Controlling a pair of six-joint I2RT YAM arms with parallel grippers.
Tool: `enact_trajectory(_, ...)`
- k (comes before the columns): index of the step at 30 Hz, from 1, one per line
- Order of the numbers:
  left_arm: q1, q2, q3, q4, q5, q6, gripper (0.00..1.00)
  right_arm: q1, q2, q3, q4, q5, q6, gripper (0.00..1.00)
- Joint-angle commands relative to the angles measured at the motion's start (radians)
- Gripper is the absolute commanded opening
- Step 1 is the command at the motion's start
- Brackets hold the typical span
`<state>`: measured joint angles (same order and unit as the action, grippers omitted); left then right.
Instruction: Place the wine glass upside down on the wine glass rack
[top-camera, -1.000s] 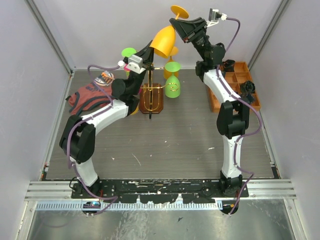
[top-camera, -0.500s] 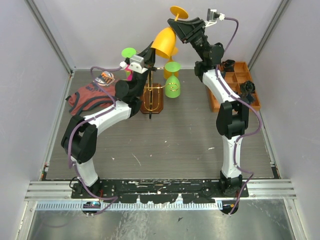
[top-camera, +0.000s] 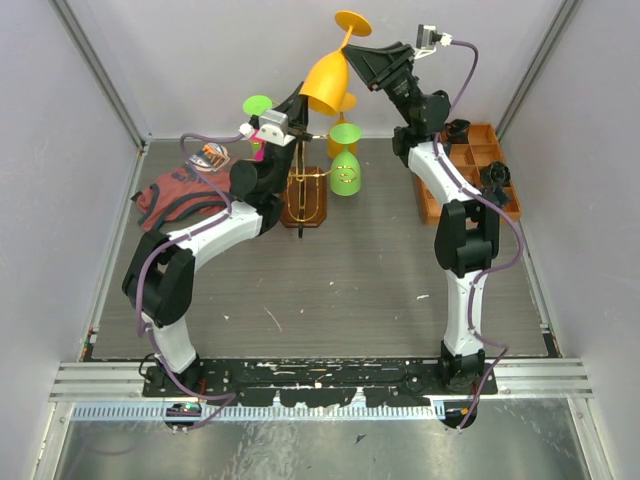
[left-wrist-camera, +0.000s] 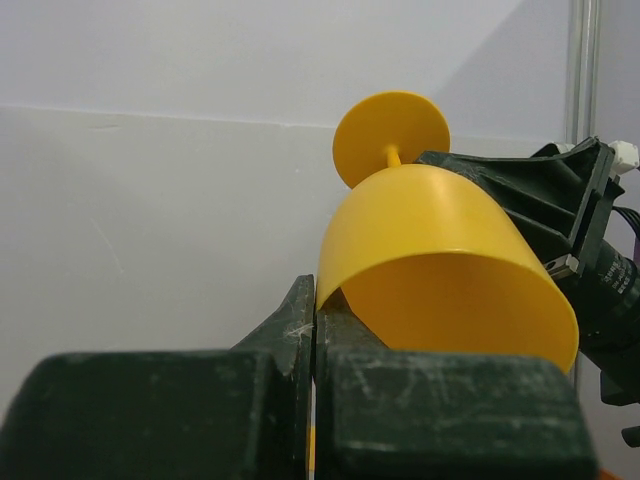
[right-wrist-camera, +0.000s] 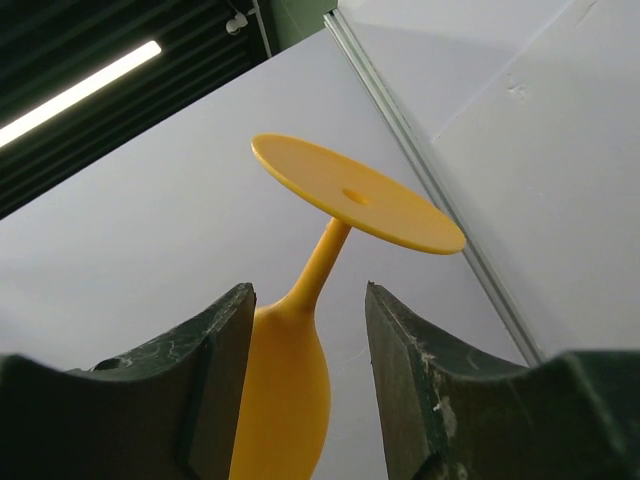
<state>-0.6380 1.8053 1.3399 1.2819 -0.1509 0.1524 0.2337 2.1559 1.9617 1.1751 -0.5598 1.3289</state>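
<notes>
The yellow wine glass (top-camera: 327, 82) hangs upside down, tilted, high above the gold wire rack (top-camera: 303, 195), which stands on a dark wooden base. My left gripper (top-camera: 305, 100) is shut on the glass's rim; the left wrist view shows the jaws (left-wrist-camera: 316, 295) pinching the rim of the bowl (left-wrist-camera: 440, 240). My right gripper (top-camera: 352, 50) is open at the stem end. In the right wrist view its fingers (right-wrist-camera: 308, 300) stand apart on either side of the stem, below the round foot (right-wrist-camera: 350, 195).
A green glass (top-camera: 345, 172) hangs upside down on the rack's right side, and another green foot (top-camera: 258, 105) shows at its left. A second yellow glass (top-camera: 340, 140) stands behind. An orange compartment tray (top-camera: 470, 165) is at the right, a red cloth (top-camera: 175, 195) at the left.
My left gripper has stayed still at the glass's rim. My right gripper has opened a little wider, and the glass's foot has tipped slightly left.
</notes>
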Motion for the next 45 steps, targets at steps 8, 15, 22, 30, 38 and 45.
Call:
enact_trajectory(8, -0.004, -0.017, 0.01, 0.058, 0.01, 0.001, 0.0, -0.004, -0.012, 0.043, 0.081, 0.011, 0.03, 0.52)
enact_trajectory(15, -0.005, -0.011, 0.014, 0.044, 0.041, -0.014, 0.0, -0.003, 0.002, 0.063, 0.08, 0.013, 0.037, 0.48)
enact_trajectory(22, -0.004, -0.004, 0.025, 0.039, 0.033, -0.014, 0.01, -0.003, 0.002, 0.062, 0.084, 0.006, 0.035, 0.32)
enact_trajectory(30, -0.005, -0.003, 0.019, 0.028, 0.04, -0.011, 0.36, -0.004, -0.003, 0.059, 0.079, 0.012, 0.022, 0.01)
enact_trajectory(38, -0.005, -0.081, -0.11, -0.013, 0.05, 0.02, 0.62, -0.032, -0.044, 0.111, -0.046, -0.016, -0.156, 0.0)
enact_trajectory(45, 0.003, -0.181, -0.168, -0.077, -0.016, 0.029, 0.65, -0.05, -0.212, -0.032, -0.201, -0.088, -0.459, 0.01)
